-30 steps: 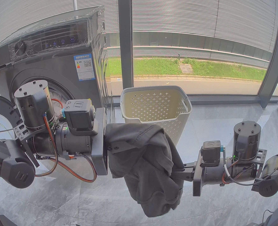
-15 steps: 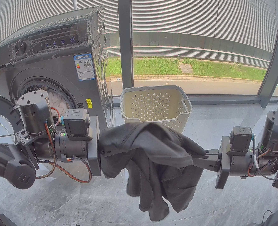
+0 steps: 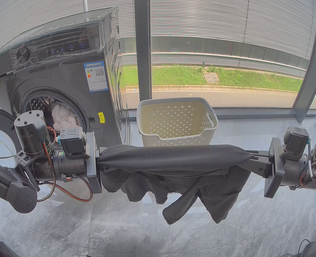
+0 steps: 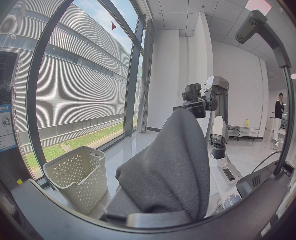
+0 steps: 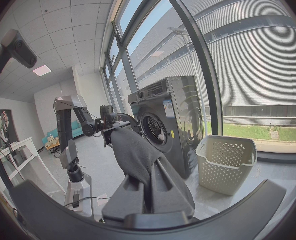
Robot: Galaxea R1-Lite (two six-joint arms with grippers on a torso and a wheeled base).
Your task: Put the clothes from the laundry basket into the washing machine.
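In the head view, a dark garment (image 3: 175, 159) was stretched level, long axis left to right, before the laundry basket (image 3: 177, 122), its ends clamped by the left gripper (image 3: 101, 161) and right gripper (image 3: 253, 157). White laundry (image 3: 63, 116) was seen inside the washing machine (image 3: 58, 72). In the left wrist view, the cloth was seen bunched close. In the right wrist view, it was pinched between the fingers (image 5: 169, 194).

Your left hand (image 3: 101, 162) and right hand (image 3: 251, 156) sit level, arms spread wide, both clamped on the dark garment (image 3: 172, 159).
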